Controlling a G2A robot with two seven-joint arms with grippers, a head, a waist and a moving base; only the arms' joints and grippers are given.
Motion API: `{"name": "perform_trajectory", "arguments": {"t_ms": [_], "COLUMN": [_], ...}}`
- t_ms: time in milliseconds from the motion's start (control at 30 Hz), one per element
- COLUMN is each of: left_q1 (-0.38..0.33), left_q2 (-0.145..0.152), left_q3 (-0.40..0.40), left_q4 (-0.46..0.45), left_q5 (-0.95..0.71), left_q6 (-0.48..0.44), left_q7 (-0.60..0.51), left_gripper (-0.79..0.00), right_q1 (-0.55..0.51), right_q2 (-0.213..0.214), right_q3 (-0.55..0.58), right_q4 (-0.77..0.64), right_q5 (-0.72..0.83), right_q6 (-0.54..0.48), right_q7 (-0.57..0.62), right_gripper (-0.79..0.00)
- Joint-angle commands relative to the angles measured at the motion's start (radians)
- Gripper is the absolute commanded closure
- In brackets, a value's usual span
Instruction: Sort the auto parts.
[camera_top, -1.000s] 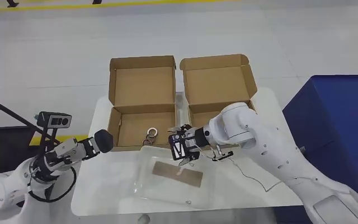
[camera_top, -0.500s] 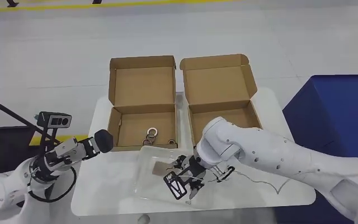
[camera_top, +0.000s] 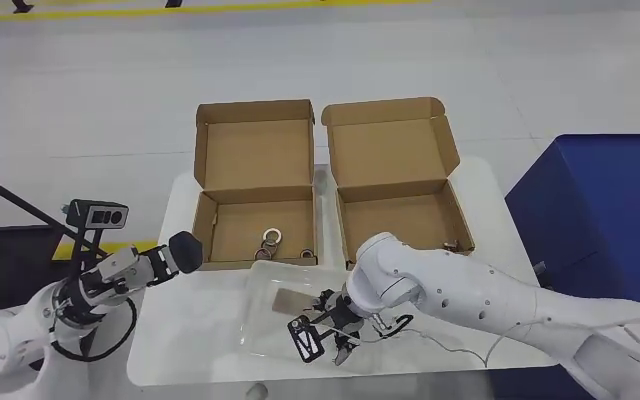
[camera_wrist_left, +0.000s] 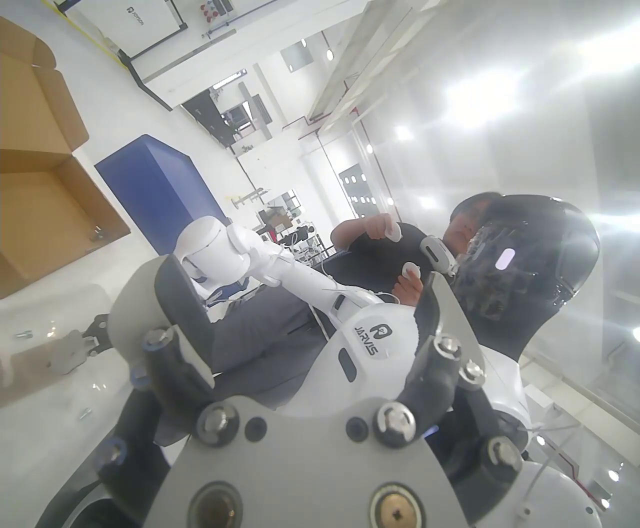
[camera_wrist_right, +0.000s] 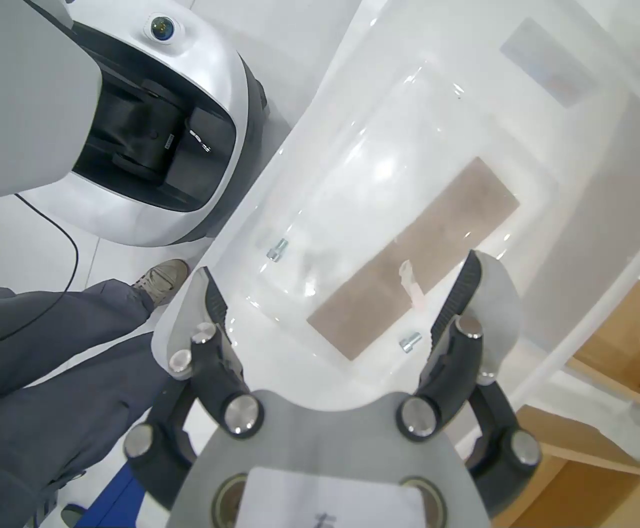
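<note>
The right gripper (camera_wrist_right: 340, 270) hangs over the clear tray (camera_wrist_right: 345, 150), fingers spread wide and holding nothing. A small metal sleeve (camera_wrist_right: 410, 342) lies on the tray floor, just beside one finger. An off-centre close could flick it across the slick plastic. Glare blurs the tray walls. The left gripper (camera_wrist_left: 305, 290) is likewise spread and empty.

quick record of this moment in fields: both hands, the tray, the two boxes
right hand: open, empty, over the clear tray
left hand: open, empty, left of the left box
tray: brown pad, two small bolts
left box: metal rings
right box: small metal part
</note>
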Motion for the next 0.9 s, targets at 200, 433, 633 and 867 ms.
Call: {"name": "perform_trajectory", "arguments": {"t_ms": [200, 433, 633, 867], "left_q1": [0.000, 0.000, 0.000, 0.000], "left_q2": [0.000, 0.000, 0.000, 0.000], "left_q3": [0.000, 0.000, 0.000, 0.000], "left_q4": [0.000, 0.000, 0.000, 0.000], "left_q5": [0.000, 0.000, 0.000, 0.000], "left_q6": [0.000, 0.000, 0.000, 0.000], "left_q7": [0.000, 0.000, 0.000, 0.000], "left_gripper": [-0.785, -0.785, -0.785, -0.785], "right_q1": [-0.041, -0.054, -0.097, -0.108], "right_q2": [-0.035, -0.047, -0.060, -0.068], "right_q3": [0.000, 0.000, 0.000, 0.000], "right_q4": [0.018, 0.017, 0.028, 0.041], "right_q5": [-0.044, -0.041, -0.137, -0.204], "right_q6": [0.074, 0.070, 0.086, 0.046], "right_q7": [0.074, 0.070, 0.086, 0.047], "right_gripper": [-0.785, -0.785, -0.785, -0.785]}}
